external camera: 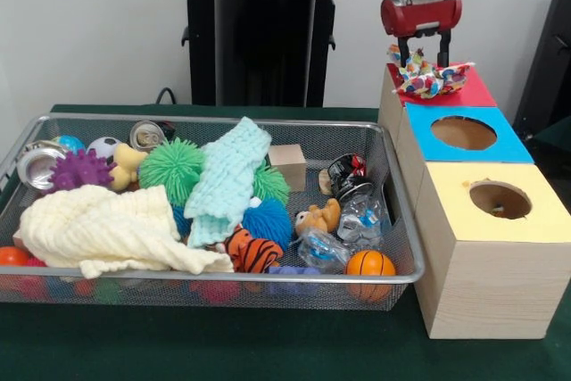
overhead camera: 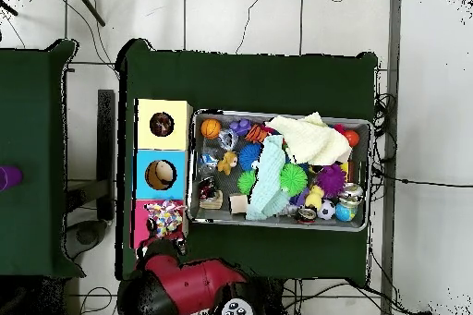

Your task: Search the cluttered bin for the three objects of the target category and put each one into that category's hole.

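Green-covered table, wire bin beside three boxes. Spotted fabric bundle lies flat on the red-topped box, long axis left-right in front view. Gripper just above it, fingers apart, holding nothing.

Green-clothed table carries wire-mesh bin; beside it, row of three wooden boxes: yellow-topped, blue-topped, red-topped.
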`<state>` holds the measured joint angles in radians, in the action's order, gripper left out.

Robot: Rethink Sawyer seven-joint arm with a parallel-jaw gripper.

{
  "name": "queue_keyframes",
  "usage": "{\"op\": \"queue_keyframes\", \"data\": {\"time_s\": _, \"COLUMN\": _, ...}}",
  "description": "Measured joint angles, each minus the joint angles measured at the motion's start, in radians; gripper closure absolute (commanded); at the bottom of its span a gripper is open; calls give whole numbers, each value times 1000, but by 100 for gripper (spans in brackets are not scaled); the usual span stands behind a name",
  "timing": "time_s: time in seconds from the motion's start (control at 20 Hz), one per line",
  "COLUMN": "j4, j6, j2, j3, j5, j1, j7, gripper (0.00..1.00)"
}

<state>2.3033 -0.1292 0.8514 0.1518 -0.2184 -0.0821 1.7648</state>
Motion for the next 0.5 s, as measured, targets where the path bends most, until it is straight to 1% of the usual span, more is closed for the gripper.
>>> {"op": "queue_keyframes", "data": {"time_s": 0.3, "j4": 0, "j6": -38, "j2": -7, "j3": -34, "j5": 0, "j1": 30, "j7": 0, "gripper": 0}}
{"op": "queue_keyframes", "data": {"time_s": 0.35, "j4": -1, "j6": -49, "j2": -10, "j3": -52, "j5": 1, "j1": 36, "j7": 0, "gripper": 100}}
{"op": "queue_keyframes", "data": {"time_s": 0.5, "j4": -3, "j6": -54, "j2": -13, "j3": -67, "j5": 0, "j1": 34, "j7": 0, "gripper": 100}}
